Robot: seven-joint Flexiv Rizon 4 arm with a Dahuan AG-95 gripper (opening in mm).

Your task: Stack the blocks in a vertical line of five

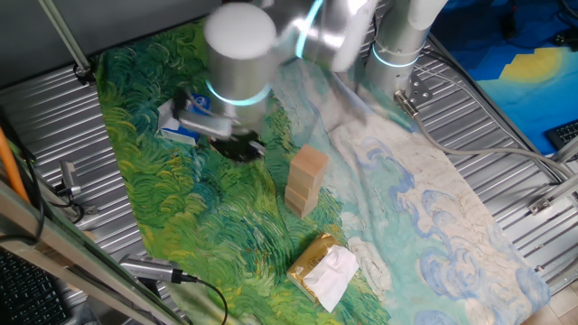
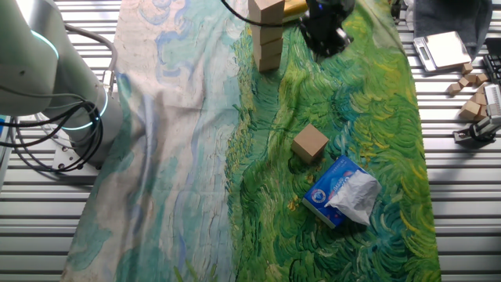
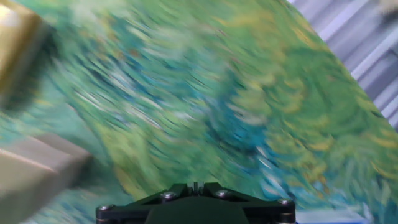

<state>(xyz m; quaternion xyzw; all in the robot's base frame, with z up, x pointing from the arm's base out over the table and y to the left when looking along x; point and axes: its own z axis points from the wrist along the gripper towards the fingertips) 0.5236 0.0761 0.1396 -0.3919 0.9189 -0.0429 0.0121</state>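
Blocks stand stacked (image 1: 304,181) mid-worktop, three showing, and one loose block (image 2: 310,143) lies apart on the green cloth (image 2: 352,110) beside the blue-and-white packet (image 2: 342,190). My end effector (image 2: 325,35) hangs near the stack; blur hides whether it is spread. Next, I judge, comes fetching that loose block squarely.

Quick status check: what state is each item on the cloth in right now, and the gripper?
Block stack: upright, at least three high, slightly uneven.
Loose block: alone on cloth, unstacked.
Blue packet: lying beside loose block, crumpled.
Yellow packet: lying on cloth.
Gripper: near stack, holding nothing visible; jaws blurred.
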